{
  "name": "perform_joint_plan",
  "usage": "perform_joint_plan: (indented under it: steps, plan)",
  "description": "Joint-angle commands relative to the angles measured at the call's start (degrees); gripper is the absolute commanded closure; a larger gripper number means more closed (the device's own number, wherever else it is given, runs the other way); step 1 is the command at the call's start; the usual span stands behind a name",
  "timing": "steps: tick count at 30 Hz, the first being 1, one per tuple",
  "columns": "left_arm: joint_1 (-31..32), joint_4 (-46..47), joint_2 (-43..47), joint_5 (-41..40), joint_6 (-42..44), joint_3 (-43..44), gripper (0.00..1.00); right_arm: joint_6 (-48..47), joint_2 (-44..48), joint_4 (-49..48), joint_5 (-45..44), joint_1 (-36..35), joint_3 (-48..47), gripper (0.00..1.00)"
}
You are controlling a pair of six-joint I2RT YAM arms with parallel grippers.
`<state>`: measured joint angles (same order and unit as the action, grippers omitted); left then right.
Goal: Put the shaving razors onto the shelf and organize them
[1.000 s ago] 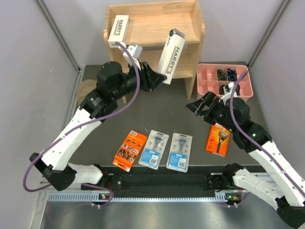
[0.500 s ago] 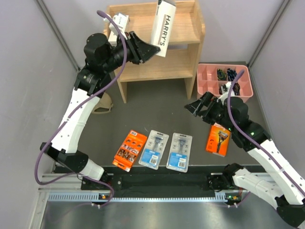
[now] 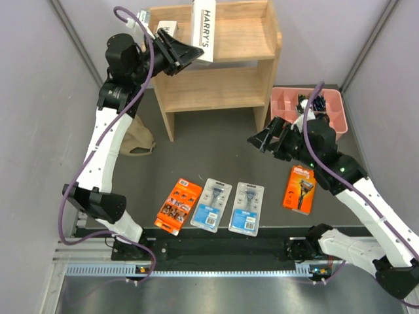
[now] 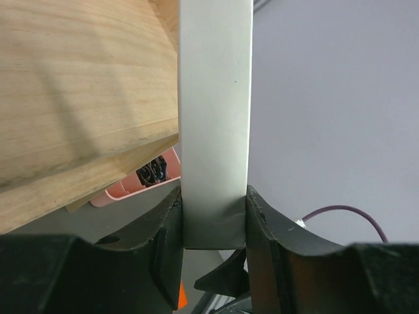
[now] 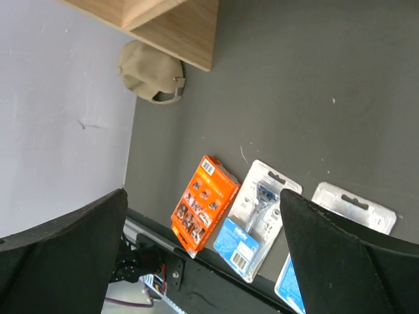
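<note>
My left gripper [image 3: 190,53] is shut on the lower end of a long white HARRY'S box [image 3: 203,27], held upright over the top tier of the light-wood shelf [image 3: 226,82]. In the left wrist view the box [image 4: 215,111] stands pinched between both fingers [image 4: 163,235], beside the shelf's wood [image 4: 78,98]. A second HARRY'S box [image 3: 165,28] lies at the top tier's left end, partly hidden by the arm. On the table lie an orange pack [image 3: 179,207], two blister packs [image 3: 211,204] [image 3: 247,208] and another orange pack [image 3: 300,190]. My right gripper [image 3: 263,139] hangs open above the table, holding nothing.
A pink compartmented tray [image 3: 287,112] with small dark items stands right of the shelf. A beige cap [image 3: 135,140] lies by the shelf's left leg. Grey walls close in both sides. The right wrist view shows the left orange pack [image 5: 205,204], a blister pack [image 5: 258,219] and the cap [image 5: 152,80].
The left arm has risen and swung left, carrying the HARRY'S box from in front of the shelf to above its top tier. The right gripper shifted slightly left, still open.
</note>
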<state>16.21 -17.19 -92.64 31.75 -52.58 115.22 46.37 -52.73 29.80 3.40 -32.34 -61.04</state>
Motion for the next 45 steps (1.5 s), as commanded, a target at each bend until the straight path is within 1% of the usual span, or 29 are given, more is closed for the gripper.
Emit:
perform_joint_plan:
  steps: [1,7,8,9,11,15,16,19,24,25,26,28,33,34,38,45]
  plan:
    - [-2.7,3.9,0.3,1.7,-4.8,2.5,1.00,-5.0,-2.8,-1.8,3.2,0.2,-7.7,0.01]
    - [-5.9,3.2,-1.2,4.5,-8.2,2.8,1.00,-9.9,-11.3,-0.4,6.3,0.2,-21.3,0.01]
    - [-6.1,3.1,-1.3,5.3,-8.8,2.9,1.00,-10.4,-12.4,-0.4,6.9,0.3,-25.2,0.01]
    - [-6.4,3.0,-1.7,5.4,-9.0,2.9,1.00,-10.8,-15.1,-0.3,7.8,0.3,-27.3,0.01]
    - [-6.7,2.9,-1.8,5.7,-9.3,3.0,1.00,-11.9,-17.2,0.0,8.4,0.2,-32.6,0.01]
    - [-7.2,1.3,-2.4,5.8,-9.2,4.0,1.00,-13.5,-24.5,-0.3,10.9,0.2,-40.6,0.01]
    - [-7.2,0.2,-2.5,5.9,-8.9,4.5,1.00,-13.5,-26.1,-0.3,11.6,0.2,-44.0,0.01]
    - [-7.5,-2.5,-3.1,5.3,-8.2,5.7,1.00,-13.4,-30.7,-1.5,14.1,0.2,-49.8,0.01]
    - [-7.9,-4.9,-4.1,5.4,-8.0,7.0,1.00,-11.8,-36.7,-3.3,16.5,0.1,-56.6,0.01]
    - [-7.9,-5.2,-4.1,5.4,-8.1,6.9,1.00,-11.7,-37.9,-3.3,16.6,0.2,-59.7,0.01]
    - [-7.9,-5.6,-4.3,5.6,-8.2,6.9,1.00,-11.7,-40.4,-3.1,17.2,0.2,-61.2,0.01]
    - [-7.9,-6.1,-4.5,5.5,-7.9,6.9,0.99,-10.8,-42.6,-3.5,18.1,0.2,-65.0,0.01]
    - [-8.0,-9.2,-4.7,4.7,-6.9,7.6,0.95,-7.3,-47.5,-8.7,19.4,0.2,-67.3,0.03]
    - [-8.0,-9.5,-4.7,4.6,-6.8,7.8,0.92,-7.0,-48.1,-8.6,19.1,0.2,-68.6,0.03]
    - [-8.0,-9.9,-4.9,4.2,-6.6,7.9,0.89,-6.7,-52.6,-7.5,18.0,0.2,-73.4,0.03]
    - [-8.1,-8.9,-5.4,3.8,-8.0,7.9,0.78,-3.3,-56.2,-12.1,18.0,0.2,-74.4,0.06]
